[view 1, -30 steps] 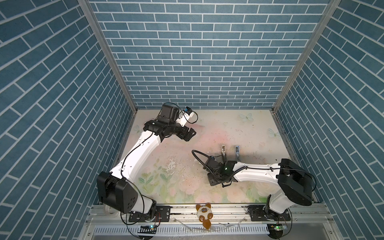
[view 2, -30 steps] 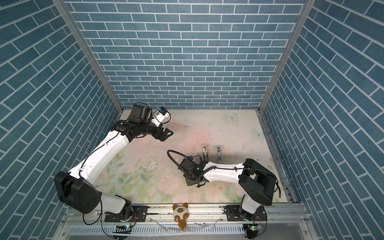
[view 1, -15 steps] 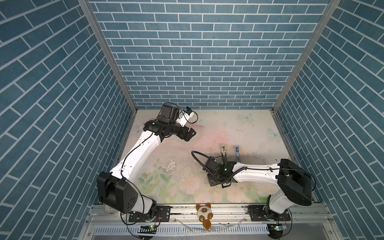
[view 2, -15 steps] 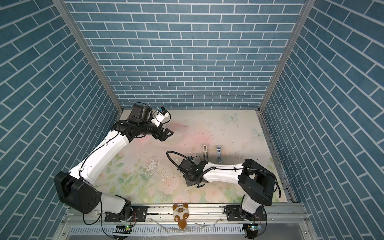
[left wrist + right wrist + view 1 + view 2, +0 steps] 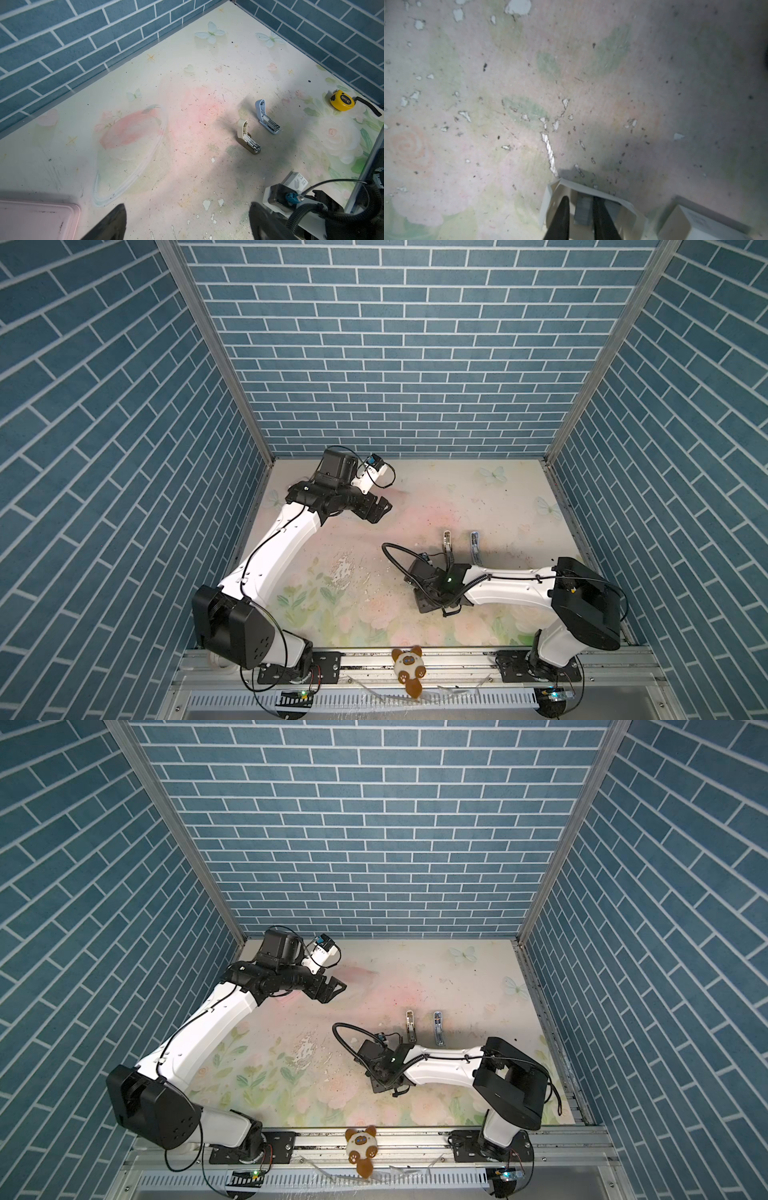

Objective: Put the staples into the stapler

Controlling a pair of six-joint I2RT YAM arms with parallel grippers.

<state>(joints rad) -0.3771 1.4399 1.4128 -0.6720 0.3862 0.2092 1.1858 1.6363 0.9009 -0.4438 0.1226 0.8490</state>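
The step in hand is the pick-up of the staples (image 5: 584, 211). They lie as a grey block in a small white card tray (image 5: 549, 199), which sits on the worktop (image 5: 591, 83) just beside its white card sleeve (image 5: 695, 226).

The right gripper (image 5: 579, 198) reaches into the tray. Its fingers (image 5: 560, 216) are drawn in to a slim gap, one on each side of the block. Whether they already pinch it cannot be told, as a sliver of tray floor shows along one finger.

The block lies flat. Its long axis appears to run parallel to the fingers' inner faces, pointing the way the gripper reaches.

The left gripper (image 5: 187, 224) hangs over the far left of the worktop. Its fingers are spread wide and hold nothing.

A cream stapler (image 5: 247, 138) and a pale blue stapler (image 5: 267, 119) stand side by side beyond the tray. Both have their lids hinged up and their channels bared. In both top views their long axes run roughly front to back.

The next move probably calls for a firm, level pinch and a straight lift clear of the tray walls. The strip then has to be turned into line with an open channel.
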